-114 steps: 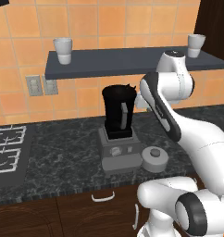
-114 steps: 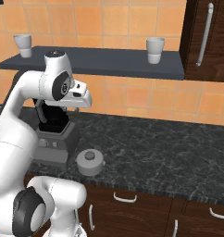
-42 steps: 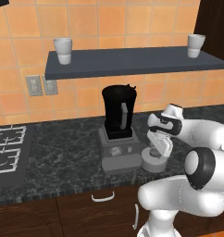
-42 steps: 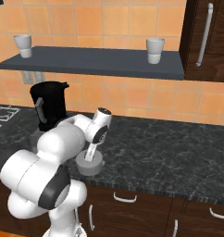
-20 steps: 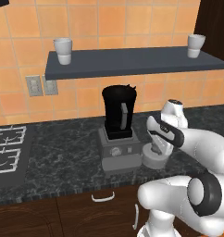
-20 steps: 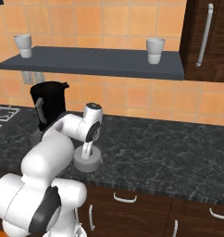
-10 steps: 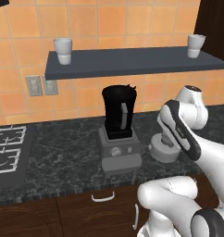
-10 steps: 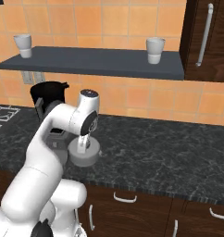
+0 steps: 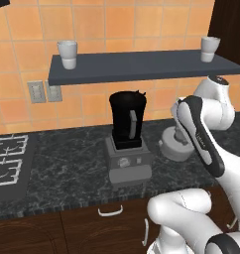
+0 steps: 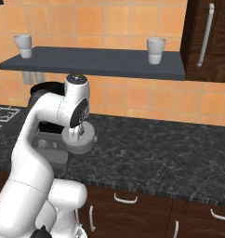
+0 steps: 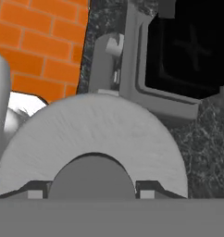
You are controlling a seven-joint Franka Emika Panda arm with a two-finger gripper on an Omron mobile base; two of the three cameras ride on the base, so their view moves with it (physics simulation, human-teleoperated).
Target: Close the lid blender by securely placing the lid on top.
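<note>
Grey lid [image 9: 174, 147] now hangs clear of the black counter [image 10: 179, 153], lifted since half a second ago; the gripper [image 11: 91, 190] is clamped on its central knob. The lid sits beside the blender [image 9: 128, 139], at about base height, right of the open jar. Judged step: raise, carry left, seat it on the jar.

Glossy white arm, dark joints
</note>
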